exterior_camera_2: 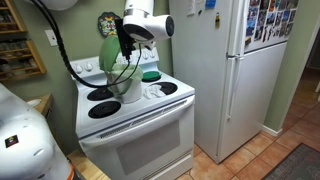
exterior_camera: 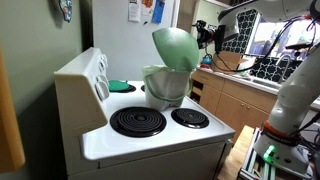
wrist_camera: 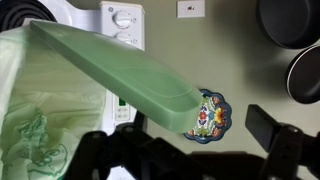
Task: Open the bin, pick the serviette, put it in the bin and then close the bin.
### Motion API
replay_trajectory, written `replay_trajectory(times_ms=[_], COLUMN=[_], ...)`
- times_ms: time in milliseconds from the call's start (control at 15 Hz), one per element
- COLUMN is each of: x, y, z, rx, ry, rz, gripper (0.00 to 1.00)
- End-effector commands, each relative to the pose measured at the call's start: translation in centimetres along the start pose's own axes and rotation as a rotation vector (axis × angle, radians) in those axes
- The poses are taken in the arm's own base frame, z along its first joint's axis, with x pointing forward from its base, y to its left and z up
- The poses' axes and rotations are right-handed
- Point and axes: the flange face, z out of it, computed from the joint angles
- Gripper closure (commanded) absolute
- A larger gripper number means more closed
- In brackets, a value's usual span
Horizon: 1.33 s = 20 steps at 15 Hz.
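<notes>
Wrist view: the dark, blurred fingers [wrist_camera: 262, 118] rise from the bottom edge, spread wide with nothing pinched between them. Just beyond them the gripper [wrist_camera: 180, 135] faces the pale green lid [wrist_camera: 110, 70], which runs slantwise across the picture from the upper left, its rounded end close to the gap between the fingers. Under the lid, at the left, the bin [wrist_camera: 40, 120] shows its open mouth with a thin green liner inside. Farther off are a small, brightly painted dish [wrist_camera: 210, 115] and two black pans [wrist_camera: 290, 20] at the right edge.

In both exterior views the bin [exterior_camera: 165, 85] [exterior_camera_2: 128, 88] stands upright on a white cooker top, towards the back between the burners. Its domed lid [exterior_camera: 175, 47] [exterior_camera_2: 108, 52] is tipped up and back on the hinge, so the bin is open. In an exterior view the gripper [exterior_camera_2: 125, 42] hangs just above the bin, close beside the raised lid. Behind the bin a flat green disc [exterior_camera: 120, 86] [exterior_camera_2: 150, 75] lies on a burner. Beyond the cooker stands a white fridge [exterior_camera_2: 235, 70].
</notes>
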Motion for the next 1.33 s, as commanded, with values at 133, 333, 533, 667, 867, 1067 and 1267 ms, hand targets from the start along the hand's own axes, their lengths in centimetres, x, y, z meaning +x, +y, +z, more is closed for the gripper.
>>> replay_trajectory(times_ms=[133,333,533,667,867,1067,1267], x=[-1.1,-1.4,-1.6,-1.8,-1.7,-1.6,-1.4], y=[-1.1,-1.5,-1.9,-2.1,-2.2,-2.4,-2.6], z=[0.2,0.2,0.2,0.3,0.3,0.3,0.2], rx=[0.029,0.042,0.045,0.053,0.06,0.076,0.104], ry=[-0.082,-0.12,-0.139,-0.152,-0.157,-0.153,-0.144], rz=[0.024,0.041,0.05,0.055,0.06,0.062,0.065], gripper=[0.0,0.0,0.0,0.0,0.0,0.0,0.0])
